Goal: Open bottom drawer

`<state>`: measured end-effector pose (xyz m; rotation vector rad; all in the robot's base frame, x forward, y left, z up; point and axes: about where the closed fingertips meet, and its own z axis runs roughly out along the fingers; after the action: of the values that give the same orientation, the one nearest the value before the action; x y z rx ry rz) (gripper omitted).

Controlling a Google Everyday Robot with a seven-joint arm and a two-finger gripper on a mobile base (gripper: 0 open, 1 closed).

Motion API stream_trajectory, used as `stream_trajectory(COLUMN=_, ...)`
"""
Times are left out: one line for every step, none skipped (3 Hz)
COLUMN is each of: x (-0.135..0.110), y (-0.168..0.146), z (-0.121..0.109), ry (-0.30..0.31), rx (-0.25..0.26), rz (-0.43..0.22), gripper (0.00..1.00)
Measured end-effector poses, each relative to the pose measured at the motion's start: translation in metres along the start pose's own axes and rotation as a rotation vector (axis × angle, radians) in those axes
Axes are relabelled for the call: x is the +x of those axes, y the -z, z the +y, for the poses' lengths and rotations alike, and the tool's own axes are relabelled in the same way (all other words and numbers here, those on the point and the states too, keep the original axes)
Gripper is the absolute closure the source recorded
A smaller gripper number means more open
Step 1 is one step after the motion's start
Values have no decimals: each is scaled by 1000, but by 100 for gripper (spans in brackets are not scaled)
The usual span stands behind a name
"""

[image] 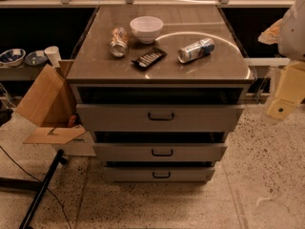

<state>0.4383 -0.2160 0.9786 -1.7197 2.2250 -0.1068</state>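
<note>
Hanging at the right edge, well apart from the cabinet, the hand was wide open. The bottom drawer sat lowest, apparently shut. Approach seemed the step in hand; next it needed lowering leftward to the drawer's dark handle.

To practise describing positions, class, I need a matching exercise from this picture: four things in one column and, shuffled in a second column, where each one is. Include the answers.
Things
1. white bowl
2. bottom drawer
3. cardboard box
4. hand

Places
A. on the floor, left of the cabinet
B. at the right edge of the view, apart from the cabinet
C. on the cabinet top, towards the back
D. lowest in the cabinet, nearest the floor

Pairs: 1-C, 2-D, 3-A, 4-B
</note>
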Motion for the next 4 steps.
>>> stream_trajectory(x=-1, y=0, z=0, ry=1, rx=20, rz=4, gripper=0)
stream_trajectory(x=-10, y=-25, z=11, ry=22, rx=-1, rz=-28, gripper=0)
stream_trajectory(x=-24, y=-67, z=35, ry=31, rx=-39, rz=-98, gripper=0)
stream_trajectory(x=-41, y=-119, z=68, ry=18, rx=-71, rz=-159, gripper=0)
